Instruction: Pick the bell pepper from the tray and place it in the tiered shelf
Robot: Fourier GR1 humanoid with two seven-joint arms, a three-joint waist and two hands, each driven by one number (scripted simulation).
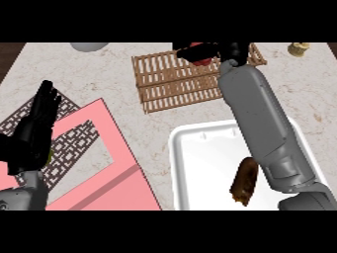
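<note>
My right hand (226, 51) reaches far over the wooden slatted tiered shelf (172, 81) at the back of the counter. Its fingers are curled round a red bell pepper (198, 56), of which only part shows under the hand. The white tray (200, 148) lies at the near right, partly under my right forearm. My left hand (34, 131) rests open at the left, fingers pointing up, over a pink mat.
A brown oblong food item (244, 181) lies in the tray. The pink mat (98, 163) with dark lattice panels covers the near left. A grey round object (91, 46) sits at the back left, and a small tan object (299, 49) at the back right.
</note>
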